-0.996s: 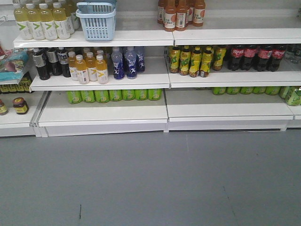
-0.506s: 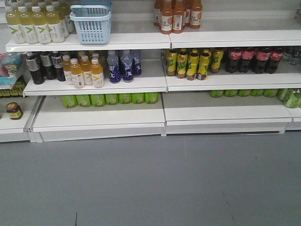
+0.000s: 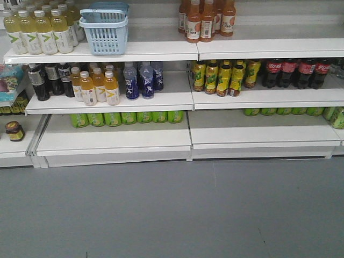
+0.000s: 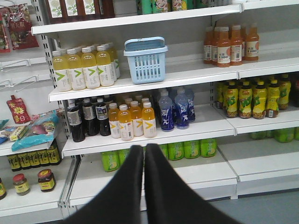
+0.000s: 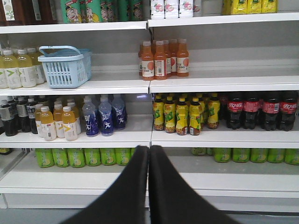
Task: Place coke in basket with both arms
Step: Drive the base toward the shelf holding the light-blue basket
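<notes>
1. Jaws of the left gripper [image 4: 144, 148] are pressing together, gripping nothing; the right gripper [image 5: 148, 150] is doing likewise.
2. The basket [image 3: 106, 32] is standing on the upper shelf [image 3: 161, 51], left bay, with no bottle showing inside.
3. No all-red coke is showing anywhere; only dark cola bottles [image 3: 298, 72] are standing on the middle shelf, right.
4. Judgement: nothing is done; picking and placing are both remaining.

Basket [image 3: 107, 37]: pale blue plastic, slotted sides, upright, handles folded low over the rim. Sits on a shelf, near its front edge, about mid-length. Left gripper [image 4: 144, 153] and right gripper [image 5: 148, 153]: black tapered fingers pressed together, nothing between.
</notes>
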You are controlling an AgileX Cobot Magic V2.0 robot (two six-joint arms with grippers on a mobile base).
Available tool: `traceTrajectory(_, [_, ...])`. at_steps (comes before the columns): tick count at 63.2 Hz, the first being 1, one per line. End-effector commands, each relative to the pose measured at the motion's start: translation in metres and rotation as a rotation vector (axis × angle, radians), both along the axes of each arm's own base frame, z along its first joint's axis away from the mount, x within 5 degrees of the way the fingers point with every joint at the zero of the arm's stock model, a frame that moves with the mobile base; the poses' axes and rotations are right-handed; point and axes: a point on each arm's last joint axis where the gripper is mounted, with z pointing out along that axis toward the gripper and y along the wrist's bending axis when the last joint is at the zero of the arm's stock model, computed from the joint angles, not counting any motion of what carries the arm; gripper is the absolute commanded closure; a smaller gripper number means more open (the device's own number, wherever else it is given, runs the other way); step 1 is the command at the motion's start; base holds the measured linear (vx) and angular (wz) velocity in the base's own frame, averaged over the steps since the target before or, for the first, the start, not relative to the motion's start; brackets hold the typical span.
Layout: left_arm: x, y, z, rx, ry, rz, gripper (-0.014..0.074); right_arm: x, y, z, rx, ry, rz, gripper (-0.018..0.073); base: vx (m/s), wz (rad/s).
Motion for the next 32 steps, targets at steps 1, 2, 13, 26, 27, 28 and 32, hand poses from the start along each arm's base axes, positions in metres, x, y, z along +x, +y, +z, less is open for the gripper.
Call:
traceTrajectory(1, [-0.0017,-0.0008,0.0087,-0.004,-0.099,-0.01,0.0602,-0.0011,0.0001,0.0043,0.0,-0.085,0.001,0.0569,0.05,0.03])
traceTrajectory(2, [-0.0017,-0.0008,0.0087,-0.004,-0.099,-0.01,0.0602,-0.0011,0.0001,0.0043,0.0,-0.085,0.001,0.0569,0.05,0.02])
traceTrajectory(13, [-0.0017,-0.0008,0.0087,-0.004,-0.099,-0.01,0.0602,-0.0011,0.0001,0.0043,0.0,-0.085,0.001,0.0569,0.04,0.01])
traceTrajectory(26, [-0.0017,-0.0008,0.0087,-0.004,-0.099,-0.01,0.0602,-0.0011,0.0001,0.0043,0.0,-0.085,0.001,0.0569,0.06,0.0])
traceTrajectory(27, [-0.0017,-0.0008,0.0087,-0.004,-0.099,-0.01,0.0602,-0.0011,0.0001,0.0043,0.0,-0.085,0.001,0.0569,0.07,0.02])
traceTrajectory(28, [-0.0017,-0.0008,0.0087,-0.004,-0.099,-0.01,0.0602,-0.0011,0.0001,0.0043,0.0,-0.085,0.001,0.0569,0.08,0.02])
traceTrajectory(32, [-0.0017,-0.0008,0.0087,-0.004,-0.099,-0.01,0.0602,-0.0011,0.0001,0.0043,0.0,-0.085,0.001,0.0569,0.08,0.02])
